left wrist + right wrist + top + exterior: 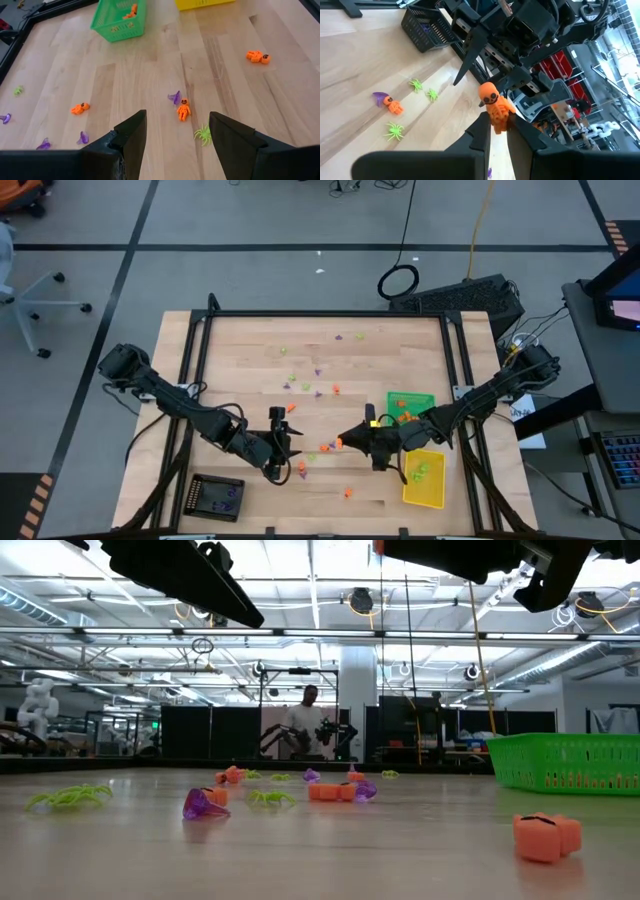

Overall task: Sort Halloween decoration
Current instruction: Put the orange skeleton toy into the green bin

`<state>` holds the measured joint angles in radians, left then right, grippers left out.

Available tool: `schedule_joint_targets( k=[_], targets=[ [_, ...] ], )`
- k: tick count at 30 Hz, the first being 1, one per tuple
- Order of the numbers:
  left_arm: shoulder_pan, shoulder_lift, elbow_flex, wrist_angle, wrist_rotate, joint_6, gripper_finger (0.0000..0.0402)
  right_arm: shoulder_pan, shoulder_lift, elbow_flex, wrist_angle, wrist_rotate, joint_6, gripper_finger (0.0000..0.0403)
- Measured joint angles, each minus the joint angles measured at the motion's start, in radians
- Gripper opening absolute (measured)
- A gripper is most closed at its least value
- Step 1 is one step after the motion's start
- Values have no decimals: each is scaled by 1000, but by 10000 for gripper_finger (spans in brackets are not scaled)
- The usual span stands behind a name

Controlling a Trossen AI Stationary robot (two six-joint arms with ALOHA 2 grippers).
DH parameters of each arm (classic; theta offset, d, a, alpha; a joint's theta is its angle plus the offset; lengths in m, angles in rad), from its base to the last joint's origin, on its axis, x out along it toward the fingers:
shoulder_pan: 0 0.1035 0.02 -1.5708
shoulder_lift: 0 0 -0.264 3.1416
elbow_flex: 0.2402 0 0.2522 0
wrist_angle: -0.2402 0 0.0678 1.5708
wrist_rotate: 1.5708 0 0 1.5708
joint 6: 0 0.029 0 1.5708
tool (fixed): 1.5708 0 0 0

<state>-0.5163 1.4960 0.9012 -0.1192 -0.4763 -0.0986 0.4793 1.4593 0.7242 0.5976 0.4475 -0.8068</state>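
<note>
Small orange, purple and lime green Halloween decoration pieces [318, 372] lie scattered over the wooden table. My right gripper [497, 120] hovers above the table's near middle [345, 443], shut on an orange pumpkin-headed figure [494, 102]. Facing it from the left, my left gripper [177, 117] stands open above the table [290, 445] with nothing between its fingers. Below and ahead of it lie an orange figure [183, 109], a purple piece [174, 97] and a green spider [203, 134]. My right gripper pinches the orange figure's legs [498, 119] between its two fingertips. The fingers come about level, pointing toward the table's left. The head and chest stick out beyond the fingertips, and the figure is lifted clear of the table.
A green basket [410, 405] holding orange pieces and a yellow tray [424, 477] holding green ones stand at the near right. A black basket [217, 497] stands at the near left. Dark rails [320, 314] frame the table. A person [305, 720] stands far behind.
</note>
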Motion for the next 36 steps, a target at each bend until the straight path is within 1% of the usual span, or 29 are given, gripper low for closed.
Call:
schedule_joint_targets(
  k=[6,17,27,36],
  targets=[
    [0,0,0,0,0,0,212,5,0,0,-15,1,24,38],
    [0,0,0,0,0,0,212,33,0,0,-15,2,10,38],
    [0,0,0,0,0,0,212,34,0,0,-15,2,12,38],
    [0,0,0,0,0,0,212,33,0,0,-15,1,114,38]
  ],
)
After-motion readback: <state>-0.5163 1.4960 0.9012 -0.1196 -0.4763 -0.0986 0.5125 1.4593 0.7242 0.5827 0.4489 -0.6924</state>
